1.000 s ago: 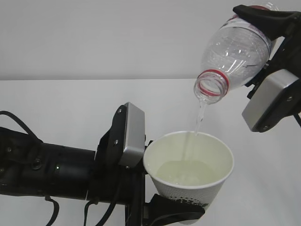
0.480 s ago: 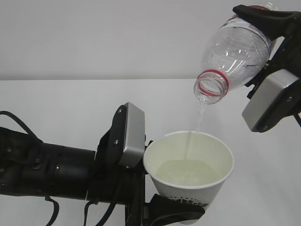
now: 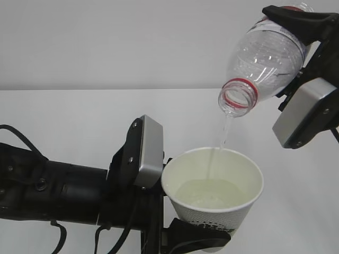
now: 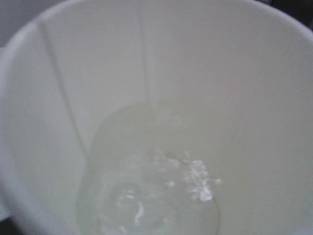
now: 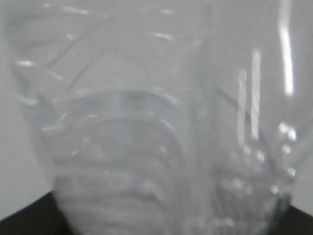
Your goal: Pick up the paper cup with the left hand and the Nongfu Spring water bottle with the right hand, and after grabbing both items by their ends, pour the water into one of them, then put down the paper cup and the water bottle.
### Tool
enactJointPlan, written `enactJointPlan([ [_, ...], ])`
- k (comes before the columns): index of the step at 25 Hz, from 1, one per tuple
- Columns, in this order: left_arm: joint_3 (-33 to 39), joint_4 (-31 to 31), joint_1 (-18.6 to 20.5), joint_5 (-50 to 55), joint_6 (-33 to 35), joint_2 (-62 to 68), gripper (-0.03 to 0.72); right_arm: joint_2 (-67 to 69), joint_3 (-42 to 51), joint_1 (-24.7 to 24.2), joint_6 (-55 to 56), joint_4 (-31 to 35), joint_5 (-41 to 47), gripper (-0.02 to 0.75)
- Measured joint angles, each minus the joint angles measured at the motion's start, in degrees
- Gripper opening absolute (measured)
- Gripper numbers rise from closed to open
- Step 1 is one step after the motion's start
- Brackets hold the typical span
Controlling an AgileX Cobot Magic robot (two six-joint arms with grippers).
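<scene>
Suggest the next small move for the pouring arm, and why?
Probably hold the tilt a moment longer. The bottle is mouth-down above the paper cup, a thin stream of water lands inside the rim, and the cup is only partly filled. Then roll the bottle upright.

- Soft, even light is filling the exterior view; the table (image 3: 63, 111) and the wall are looking pale grey-white, with almost no hard shadows.
- Small highlights are shining on the water bottle (image 3: 267, 55) in the upper right of the frame, and the grey plates are reflecting dull light.
- The dark arm in the lower left is losing detail in its black parts.
- The left wrist view is looking bright and washed-out; the inside of the paper cup (image 4: 234, 73) is blurred, and only the white sparkles on the water (image 4: 195, 176) are standing out.
- The right wrist view is being strongly out of focus; bright vertical streaks of glare are crossing the right side.
</scene>
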Motion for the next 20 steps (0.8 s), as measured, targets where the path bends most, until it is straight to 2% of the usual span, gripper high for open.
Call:
enactJointPlan([
  [20,0.0,0.0,0.0,0.0,0.0,0.0,0.496,0.0,0.0,0.0,0.0,0.0,0.0,0.458],
])
